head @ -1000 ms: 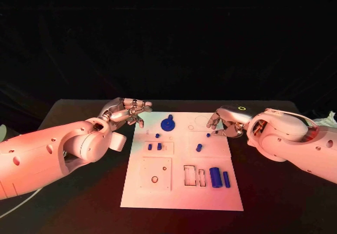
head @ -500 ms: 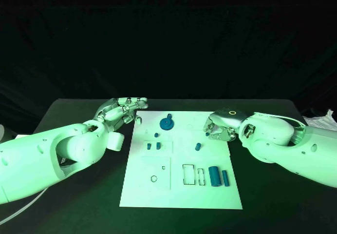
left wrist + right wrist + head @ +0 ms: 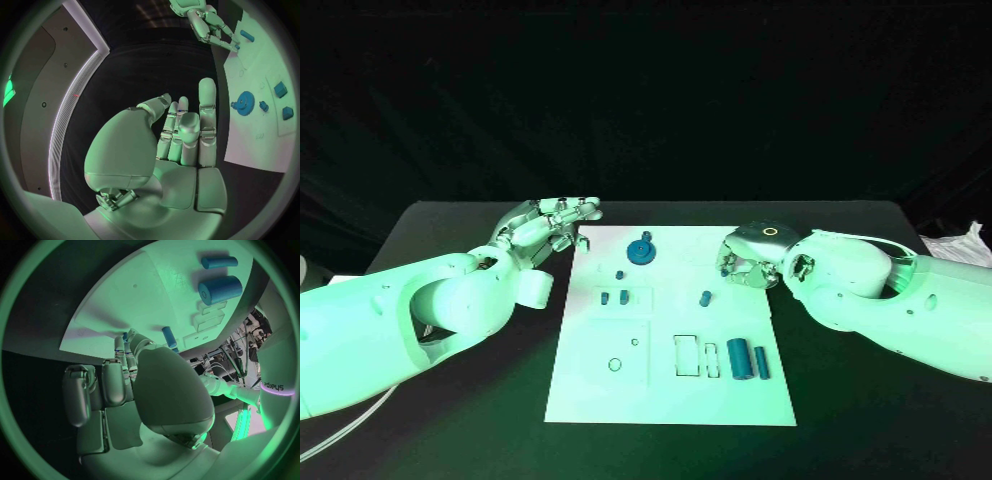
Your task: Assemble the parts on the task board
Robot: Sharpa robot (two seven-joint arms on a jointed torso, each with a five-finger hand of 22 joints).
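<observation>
The white task board (image 3: 678,400) lies mid-table. On it are a blue gear (image 3: 642,250), three small blue pieces (image 3: 615,296) on the left, a short peg (image 3: 707,298), a thick cylinder (image 3: 740,360) and a thin one (image 3: 763,362). My right hand (image 3: 750,258) is curled over the board's right edge, and its fingertips are around a small blue piece (image 3: 125,335) close to the surface. My left hand (image 3: 553,225) hovers at the board's far left corner with straight fingers and holds nothing. The left wrist view shows the left hand (image 3: 181,140), the gear (image 3: 244,101) and the right hand (image 3: 206,22).
Empty cut-outs lie in the board's near half: a square recess with holes (image 3: 620,352) and two narrow slots (image 3: 689,357). Black table (image 3: 459,230) surrounds the board. Something pale and crumpled (image 3: 963,242) sits at the table's right edge.
My right hand has slid a little left over the board's edge and come down to the small blue piece that lay under its fingers. The left hand has turned and risen slightly.
</observation>
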